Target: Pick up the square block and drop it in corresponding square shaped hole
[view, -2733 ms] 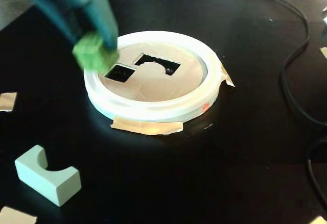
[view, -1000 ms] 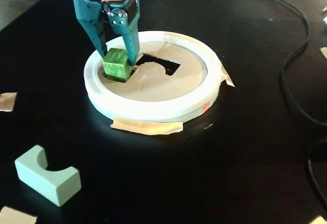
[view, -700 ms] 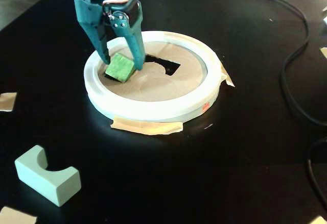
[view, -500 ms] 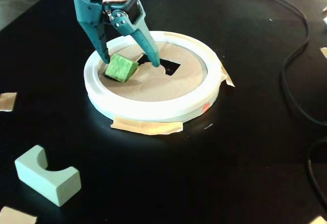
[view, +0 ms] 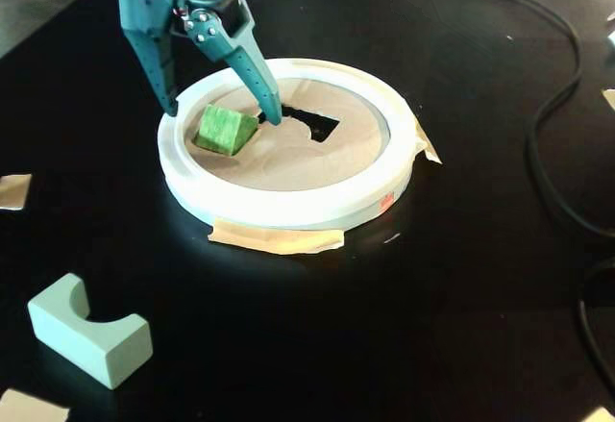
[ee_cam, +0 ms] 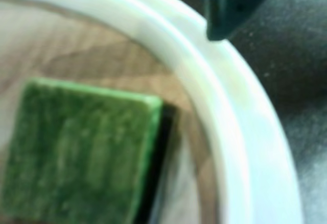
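The square block sits tilted in the square shaped hole, below the spread, empty tool.

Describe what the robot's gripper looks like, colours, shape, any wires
In the fixed view the gripper is teal plastic with two long fingers that taper to narrow tips. Near its top, a black block sits between the teal parts, with thin red and white wires looping over it and small round screw points on the plastic. The wrist view shows only one dark, blurred fingertip.
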Available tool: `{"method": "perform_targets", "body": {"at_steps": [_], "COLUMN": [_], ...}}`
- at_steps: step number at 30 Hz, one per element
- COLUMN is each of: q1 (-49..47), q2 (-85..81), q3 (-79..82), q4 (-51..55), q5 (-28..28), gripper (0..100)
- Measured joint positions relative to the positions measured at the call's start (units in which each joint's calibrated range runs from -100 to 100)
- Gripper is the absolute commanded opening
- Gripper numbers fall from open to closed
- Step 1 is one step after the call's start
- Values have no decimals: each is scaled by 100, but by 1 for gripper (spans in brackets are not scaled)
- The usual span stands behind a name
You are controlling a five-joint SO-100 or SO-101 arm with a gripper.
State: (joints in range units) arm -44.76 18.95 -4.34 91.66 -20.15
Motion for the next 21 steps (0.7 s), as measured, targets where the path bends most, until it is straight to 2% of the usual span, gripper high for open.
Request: {"method": "perform_targets", "body": {"at_steps": [4, 10, 21], "q1": [0, 0, 280], "q2": [0, 0, 267], "q3": [0, 0, 0], "q4": [-87, -834, -970], "q5": [0, 0, 200], "gripper": [93, 93, 93]}}
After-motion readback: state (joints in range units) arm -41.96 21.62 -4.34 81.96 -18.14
